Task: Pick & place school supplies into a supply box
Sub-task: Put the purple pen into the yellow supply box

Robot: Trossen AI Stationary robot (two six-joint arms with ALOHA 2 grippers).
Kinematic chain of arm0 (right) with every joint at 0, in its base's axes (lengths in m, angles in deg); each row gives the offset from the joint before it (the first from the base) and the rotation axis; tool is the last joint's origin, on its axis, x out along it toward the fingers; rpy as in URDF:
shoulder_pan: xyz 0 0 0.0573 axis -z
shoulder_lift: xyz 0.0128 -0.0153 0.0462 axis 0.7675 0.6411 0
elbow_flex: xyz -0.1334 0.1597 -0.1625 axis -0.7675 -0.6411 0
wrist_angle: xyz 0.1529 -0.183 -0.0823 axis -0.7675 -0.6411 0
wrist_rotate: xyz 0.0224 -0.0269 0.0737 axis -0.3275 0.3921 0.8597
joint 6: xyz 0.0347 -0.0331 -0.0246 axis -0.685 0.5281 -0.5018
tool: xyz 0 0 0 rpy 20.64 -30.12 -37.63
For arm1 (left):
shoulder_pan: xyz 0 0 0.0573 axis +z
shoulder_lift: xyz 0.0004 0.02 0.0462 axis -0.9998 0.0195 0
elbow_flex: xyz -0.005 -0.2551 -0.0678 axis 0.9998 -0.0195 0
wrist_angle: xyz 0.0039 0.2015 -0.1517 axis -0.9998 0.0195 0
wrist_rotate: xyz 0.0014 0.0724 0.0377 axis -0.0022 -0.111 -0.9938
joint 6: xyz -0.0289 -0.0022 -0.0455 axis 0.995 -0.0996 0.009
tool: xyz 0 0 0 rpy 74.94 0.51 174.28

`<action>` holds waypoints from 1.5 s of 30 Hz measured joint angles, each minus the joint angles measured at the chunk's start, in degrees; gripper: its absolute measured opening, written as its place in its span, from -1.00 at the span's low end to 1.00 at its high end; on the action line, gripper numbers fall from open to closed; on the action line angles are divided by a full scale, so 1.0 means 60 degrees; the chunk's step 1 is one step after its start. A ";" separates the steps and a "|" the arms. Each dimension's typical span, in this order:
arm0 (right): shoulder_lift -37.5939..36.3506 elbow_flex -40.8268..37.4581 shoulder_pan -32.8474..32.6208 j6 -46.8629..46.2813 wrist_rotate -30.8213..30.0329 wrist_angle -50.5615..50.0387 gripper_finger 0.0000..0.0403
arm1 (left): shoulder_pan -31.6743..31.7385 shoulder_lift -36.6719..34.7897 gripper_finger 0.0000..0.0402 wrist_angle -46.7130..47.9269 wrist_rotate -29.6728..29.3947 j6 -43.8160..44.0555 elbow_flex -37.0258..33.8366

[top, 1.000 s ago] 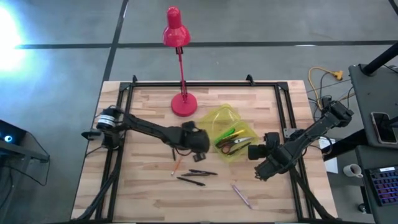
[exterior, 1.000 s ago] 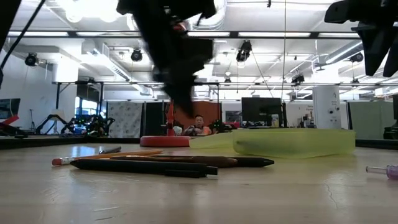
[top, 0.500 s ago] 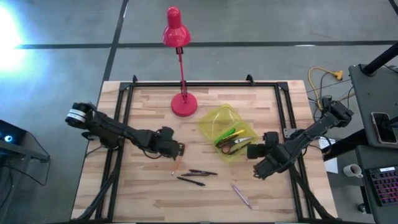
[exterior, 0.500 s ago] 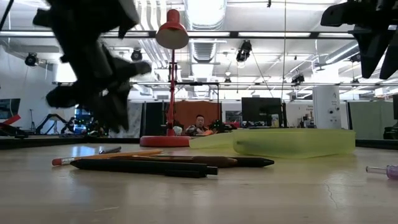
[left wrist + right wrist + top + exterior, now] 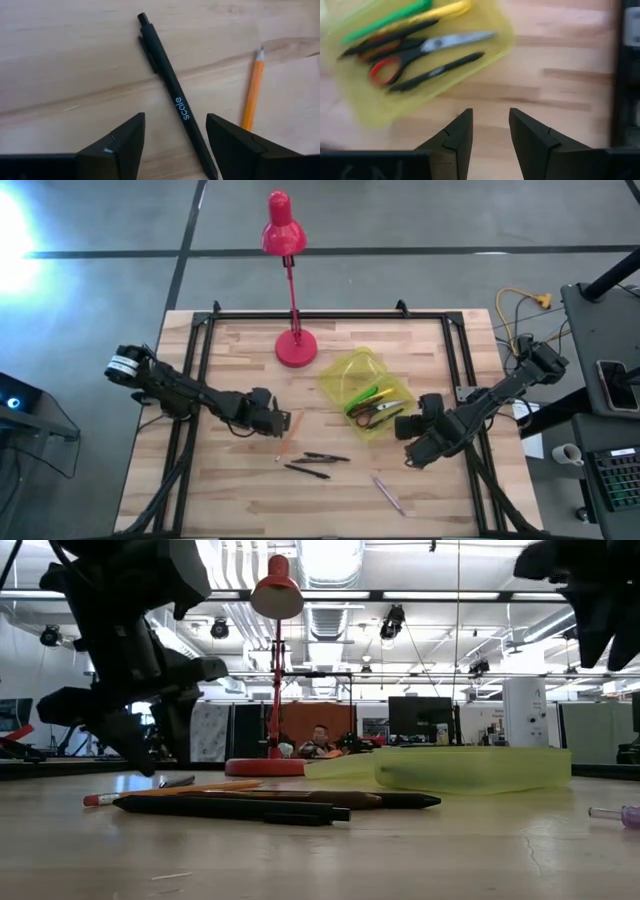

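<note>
Supply box (image 5: 362,395): open, mid-counter w/ scissors (image 5: 415,50), green marker (image 5: 385,19), yellow marker (image 5: 442,10), dark pens inside; lid flung back so items drop in.
Left claw (image 5: 175,142): jaws apart, empty, low over black pen (image 5: 175,97), orange pencil (image 5: 252,92) beside; prob. lining up next pick.
Right claw (image 5: 490,132): parted, empty, starting to move quickly nr box's right side.
Hard to see: pink-purple pen (image 5: 388,492) nr front edge; low view hides box contents.
</note>
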 joint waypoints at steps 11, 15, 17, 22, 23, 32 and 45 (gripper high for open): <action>0.1454 -0.0061 -0.1553 0.7560 0.1600 0.5460 -0.40 | -0.0011 0.0004 -0.01 -0.0034 0.0005 -0.0365 0.0016; 0.2424 0.0312 -0.2225 0.6868 0.2510 0.6125 -0.40 | -0.0036 0.0004 -0.01 -0.0062 0.0063 -0.0615 0.0016; 0.2904 0.0680 -0.2482 0.6595 0.2462 0.6563 -0.40 | -0.0036 0.0004 -0.01 -0.0059 0.0083 -0.0853 0.0016; 0.4150 0.1722 -0.2736 0.5658 0.1707 0.5983 -0.31 | -0.0036 0.0004 -0.01 -0.0063 0.0084 -0.1169 0.0013; 0.4366 0.1893 -0.2758 0.5523 0.1418 0.5781 -0.28 | -0.0036 0.0004 -0.01 -0.0087 0.0082 -0.1296 0.0013; 0.5930 0.2730 -0.2605 0.4399 0.1208 0.4496 -0.10 | -0.0036 0.0007 -0.01 -0.0110 0.0173 -0.1747 0.0013; 0.6177 0.2687 -0.2490 0.3507 0.1375 0.4125 -0.89 | -0.0036 0.0007 -0.01 -0.0105 0.0410 -0.2248 0.0013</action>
